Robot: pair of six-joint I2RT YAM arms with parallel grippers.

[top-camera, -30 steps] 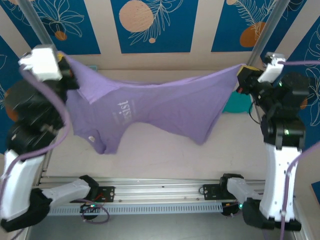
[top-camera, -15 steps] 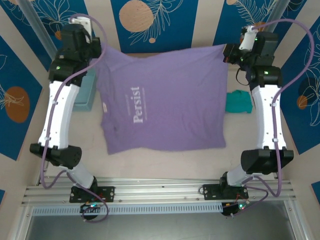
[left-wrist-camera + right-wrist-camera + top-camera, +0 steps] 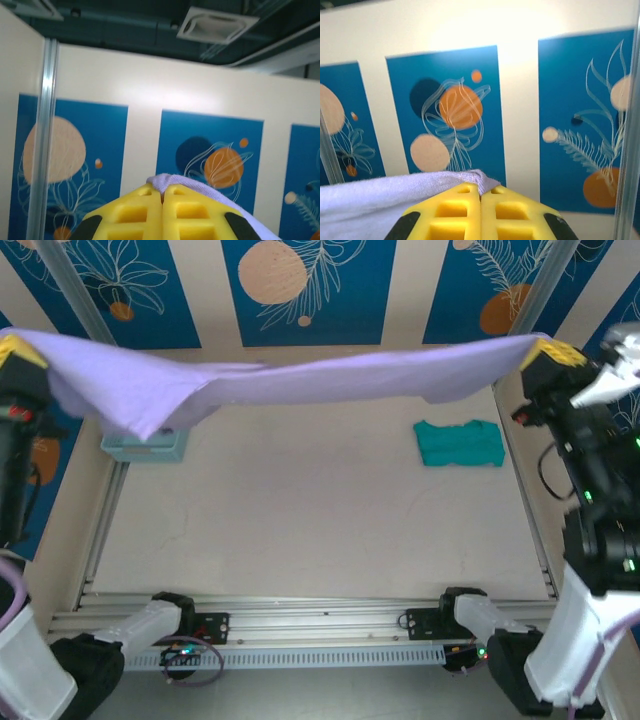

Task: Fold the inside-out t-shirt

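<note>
Teal garment (image 3: 459, 443) crumpled, far right of table (image 3: 300, 520). Light blue basket (image 3: 146, 446) at far left edge. Blue wall panels (image 3: 304, 290) behind: orange discs, pale leaf outlines.

Bright, uneven light is falling across the views.
Glare is washing out the cream wall (image 3: 530, 30) in both wrist views; the pale bench (image 3: 300, 510) is carrying only faint shadows, and the white robot arms (image 3: 575, 640) are blurring at the frame edges.
</note>
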